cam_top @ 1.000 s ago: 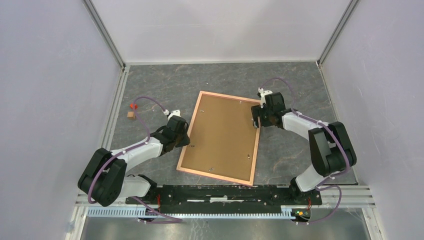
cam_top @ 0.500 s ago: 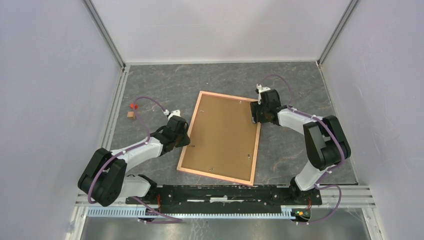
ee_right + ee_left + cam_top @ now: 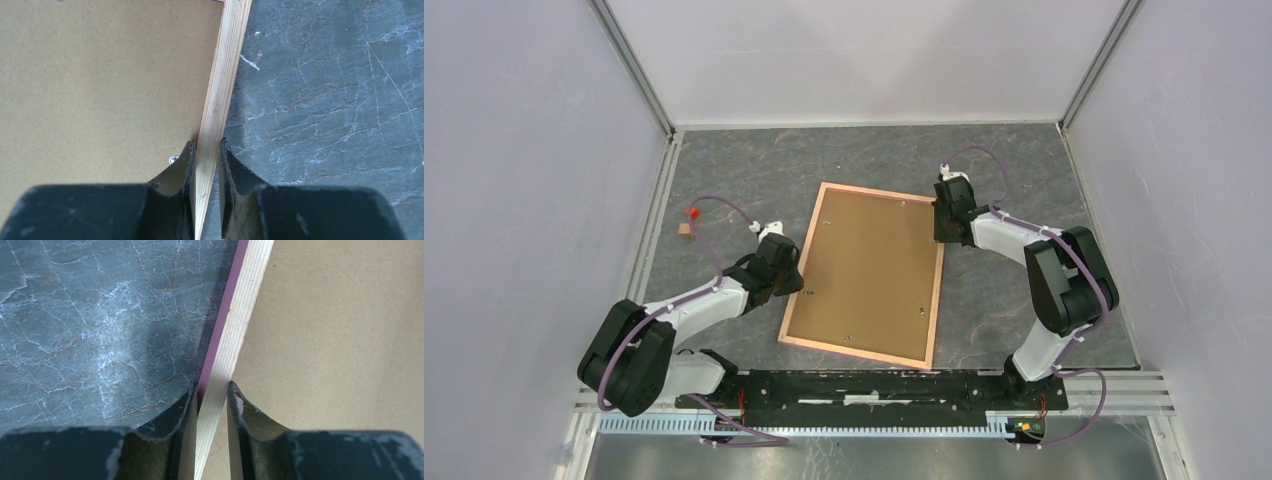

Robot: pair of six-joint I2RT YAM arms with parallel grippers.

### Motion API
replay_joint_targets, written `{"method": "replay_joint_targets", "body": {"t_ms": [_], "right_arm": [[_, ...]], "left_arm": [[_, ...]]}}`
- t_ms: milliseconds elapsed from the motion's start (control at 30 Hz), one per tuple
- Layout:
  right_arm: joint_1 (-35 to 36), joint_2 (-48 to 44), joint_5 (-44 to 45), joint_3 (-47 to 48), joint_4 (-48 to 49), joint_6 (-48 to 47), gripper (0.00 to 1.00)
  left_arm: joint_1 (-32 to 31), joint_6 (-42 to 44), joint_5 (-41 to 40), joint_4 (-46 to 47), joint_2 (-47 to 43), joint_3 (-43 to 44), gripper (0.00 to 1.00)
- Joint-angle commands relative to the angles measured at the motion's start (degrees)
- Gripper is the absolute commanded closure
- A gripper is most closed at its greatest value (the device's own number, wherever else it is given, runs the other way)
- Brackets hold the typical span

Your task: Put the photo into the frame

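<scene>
Left hand (image 3: 212,390) and right hand (image 3: 206,145) each pinch a rail of the face-down frame (image 3: 852,352), brown backing board (image 3: 864,265) seated; the photo is unseen, so its insertion is unconfirmed.

- Brown backing board (image 3: 864,270) is seen lying flat, mid-table, skewed.
- Small metal tab (image 3: 172,160) is seen at its right edge.
- Small wooden block (image 3: 685,229) w/ red bit (image 3: 690,212) is seen far left on dark marbled tabletop (image 3: 754,170).
</scene>
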Motion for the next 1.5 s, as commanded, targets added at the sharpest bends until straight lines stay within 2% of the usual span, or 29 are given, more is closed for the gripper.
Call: {"method": "replay_joint_targets", "body": {"t_ms": [0, 267, 333, 400, 433, 500, 600, 667, 700, 833, 933, 1000, 1067, 1167, 1300, 1467], "right_arm": [[2.1, 2.9, -1.8, 0.9, -3.1, 3.4, 0.84], [2.7, 1.8, 0.0, 4.4, -6.2, 0.5, 0.86], [3.2, 2.2, 1.6, 6.2, -7.7, -2.6, 0.86], [3.3, 2.6, 2.9, 8.2, -9.0, -5.2, 0.81], [3.2, 2.3, 3.2, 9.1, -9.6, -5.7, 0.76], [3.2, 1.1, 3.8, 10.7, -10.6, -5.8, 0.50], [3.1, 0.1, 3.1, 11.9, -10.7, -4.9, 0.30], [2.9, 0.0, 1.6, 11.5, -9.8, -2.8, 0.19], [2.6, 0.0, 0.8, 10.7, -8.7, -1.0, 0.17], [1.3, -0.2, 4.9, 7.2, -7.6, 11.3, 0.18], [1.3, -1.9, 3.3, 2.0, -0.8, 18.5, 0.18], [1.3, -1.2, 4.3, 2.1, -1.5, 22.5, 0.21], [1.2, 1.3, 6.4, 5.3, -6.6, 25.9, 0.24], [1.4, 5.1, 7.9, 9.2, -13.7, 29.2, 0.30], [1.6, 3.8, 9.2, 5.6, -11.2, 31.6, 0.37], [1.6, 1.9, 13.4, 4.3, -12.5, 33.6, 0.40]], "left_arm": [[0.0, -4.2, 1.7, -1.3, -1.2, -2.2, 0.98], [0.0, -7.0, 2.6, 0.1, -1.9, -3.8, 0.98], [0.0, -9.9, 1.6, 0.0, -2.5, -4.6, 0.98], [-0.1, -13.6, 1.2, 0.3, -3.2, -5.4, 0.98], [0.0, -14.5, 1.1, 0.4, -3.5, -5.6, 0.98], [0.0, -15.4, 0.6, 0.4, -4.0, -5.7, 0.98], [-0.1, -15.6, 0.0, 0.7, -5.3, -6.5, 0.98], [0.0, -15.7, 0.2, 1.1, -5.7, -6.8, 0.98], [0.0, -15.7, 0.2, 1.1, -5.9, -6.9, 0.98], [0.0, -15.4, 0.4, 1.0, -6.2, -7.1, 0.98], [-0.1, -15.7, 0.3, 0.9, -6.6, -7.5, 0.98], [-0.1, -15.8, 0.2, 1.3, -6.7, -7.8, 0.98], [-0.1, -15.5, 0.4, 1.7, -6.4, -7.8, 0.98], [0.0, -15.3, 0.5, 2.0, -6.3, -7.7, 0.98], [0.0, -15.0, 0.5, 2.6, -6.3, -7.9, 0.98], [-0.1, -14.9, 0.4, 2.8, -6.7, -8.1, 0.98]]}}
